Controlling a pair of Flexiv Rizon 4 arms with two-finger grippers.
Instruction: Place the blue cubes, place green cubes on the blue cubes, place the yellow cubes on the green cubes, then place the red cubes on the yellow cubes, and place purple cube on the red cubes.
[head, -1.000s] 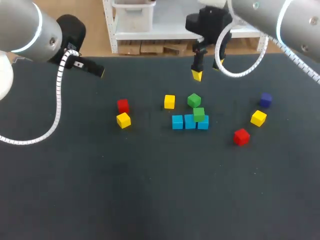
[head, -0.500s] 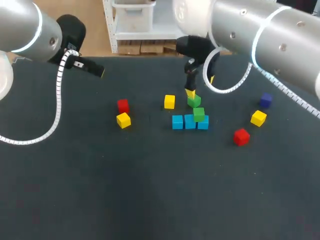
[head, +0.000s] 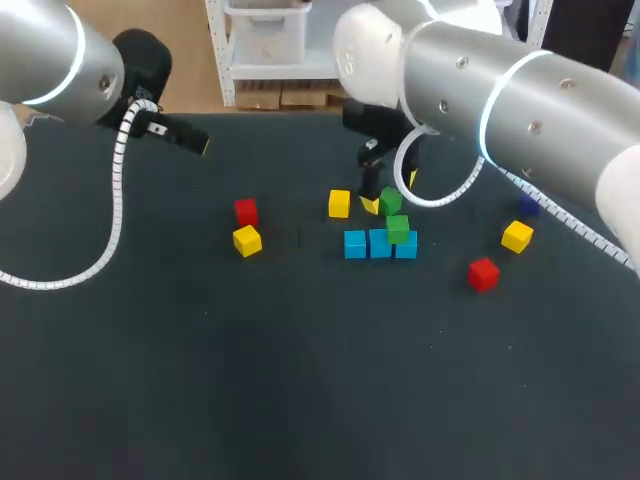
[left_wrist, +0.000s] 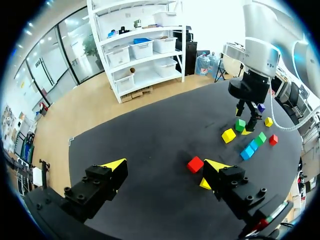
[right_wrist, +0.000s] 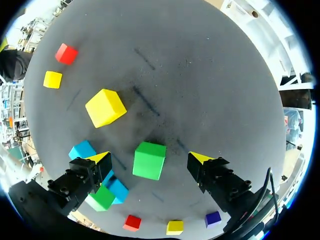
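The right gripper (right_wrist: 150, 158) hangs low over the dark grey table (head: 300, 380) with its yellow-tipped fingers spread wide and released. A loose green cube (right_wrist: 149, 161) sits on the table between them, and neither finger touches it. Just beside that cube lies a row of three light blue cubes (head: 380, 244), set slightly apart, with a stacked green cube (head: 398, 229) on top towards the row's right end. A lone yellow cube (head: 339, 203) rests near the gripper on its left. Further left, a red cube (head: 246, 211) and a left yellow cube (head: 247, 240) sit close together. Well to the right lie a right yellow cube (head: 517, 236), a right red cube (head: 483, 273) and a dark purple cube (head: 528, 205) partly hidden by the arm. The left gripper (left_wrist: 166, 165) hovers over the table's far left part, its fingers apart and holding nothing.
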